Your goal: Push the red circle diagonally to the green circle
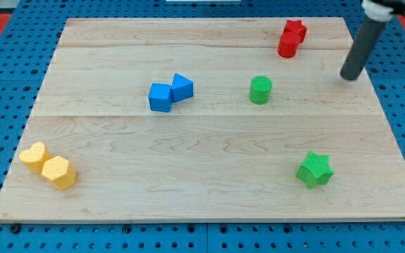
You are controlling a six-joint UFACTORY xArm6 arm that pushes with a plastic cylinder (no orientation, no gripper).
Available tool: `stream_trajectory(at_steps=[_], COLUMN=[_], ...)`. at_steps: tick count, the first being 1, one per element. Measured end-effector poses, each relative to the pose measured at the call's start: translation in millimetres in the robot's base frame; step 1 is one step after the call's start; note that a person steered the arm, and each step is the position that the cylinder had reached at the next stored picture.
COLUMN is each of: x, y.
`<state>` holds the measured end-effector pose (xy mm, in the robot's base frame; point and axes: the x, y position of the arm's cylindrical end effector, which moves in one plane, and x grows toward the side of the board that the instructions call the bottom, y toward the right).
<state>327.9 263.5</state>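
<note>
The red circle [287, 46] sits near the view's top right, touching a red star [295, 30] just above it. The green circle [261, 90] stands down and to the left of the red circle, apart from it. My tip [347, 76] is at the view's right, well to the right of and a little below the red circle, touching no block.
A blue cube [160, 97] and another blue block [182, 87] touch left of the green circle. A green star [314, 170] lies at lower right. Two yellow blocks [34, 157] [59, 172] lie at lower left. The wooden board [202, 200] ends on a blue pegboard.
</note>
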Motion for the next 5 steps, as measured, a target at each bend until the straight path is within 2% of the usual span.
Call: stream_trajectory(at_steps=[1, 2, 4, 5], x=[-74, -128, -102, -77], y=[12, -2, -107, -118])
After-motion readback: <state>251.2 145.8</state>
